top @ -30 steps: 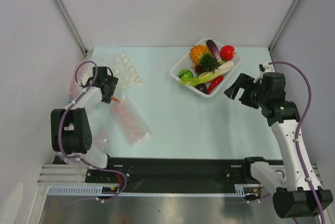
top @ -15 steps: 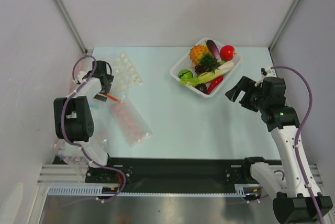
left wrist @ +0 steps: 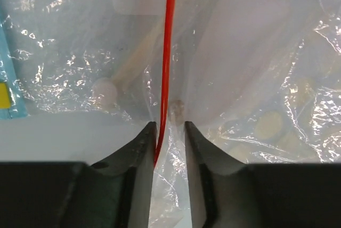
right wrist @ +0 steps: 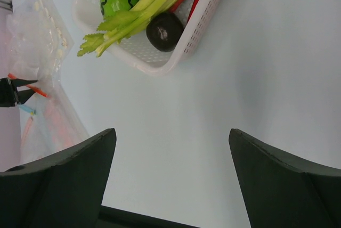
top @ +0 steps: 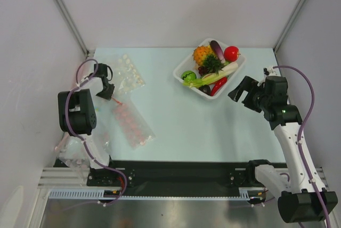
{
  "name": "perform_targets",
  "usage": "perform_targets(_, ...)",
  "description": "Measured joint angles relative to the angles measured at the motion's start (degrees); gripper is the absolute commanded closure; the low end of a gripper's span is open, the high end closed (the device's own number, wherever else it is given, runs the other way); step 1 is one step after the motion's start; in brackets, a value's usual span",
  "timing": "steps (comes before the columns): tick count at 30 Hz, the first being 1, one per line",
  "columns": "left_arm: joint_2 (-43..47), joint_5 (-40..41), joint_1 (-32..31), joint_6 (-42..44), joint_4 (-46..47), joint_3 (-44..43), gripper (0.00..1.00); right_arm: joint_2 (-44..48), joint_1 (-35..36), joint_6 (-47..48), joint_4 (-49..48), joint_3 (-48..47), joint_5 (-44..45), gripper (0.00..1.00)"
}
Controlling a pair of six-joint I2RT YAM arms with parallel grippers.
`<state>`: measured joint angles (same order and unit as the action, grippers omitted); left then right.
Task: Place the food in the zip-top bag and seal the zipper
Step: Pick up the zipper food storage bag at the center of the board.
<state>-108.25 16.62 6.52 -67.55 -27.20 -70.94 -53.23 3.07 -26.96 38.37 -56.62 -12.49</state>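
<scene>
The left gripper is closing on the zipper of the zip-top bag — the right gripper, spread wide, hangs at four o'clock of the white basket.

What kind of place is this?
Probably a robot lab test cell: a left arm and right arm bolted to a table, bare white walls with metal posts, and toy produce in a basket.
</scene>
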Motion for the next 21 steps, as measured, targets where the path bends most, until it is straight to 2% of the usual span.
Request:
perform_targets(1, 0.02, -0.09, 0.02, 0.59, 0.07, -0.04, 0.79, -0.17, 0.00, 0.00, -0.11, 0.00, -0.04, 0.05)
perform_targets(5, 1.11, 0.33, 0.04, 1.81, -0.37, -0.15, 1.00, -0.22, 0.00, -0.44, -0.98, 0.00, -0.87, 0.04)
perform_targets(11, 10.97, 3.32, 0.04, 4.68, -1.20, 0.83, 1.00, -0.11, 0.00, -1.55, -3.45, 0.70, -3.45, 0.11)
perform_targets(16, 22.32, 2.40, 0.04, 5.05, -0.42, 4.76, 1.00, -0.24, 0.50, -1.68, -5.70, 1.33, -7.45, 0.13)
perform_targets(17, 24.33, 2.25, 0.04, 4.85, -0.37, 5.79, 1.00, -0.39, 0.83, -1.60, -6.23, 1.33, -8.00, 0.16)
perform_targets(21, 28.50, 2.19, 0.04, 3.63, -1.40, 7.52, 1.00, -2.14, 2.10, -1.18, -6.84, 0.74, -10.67, 0.19)
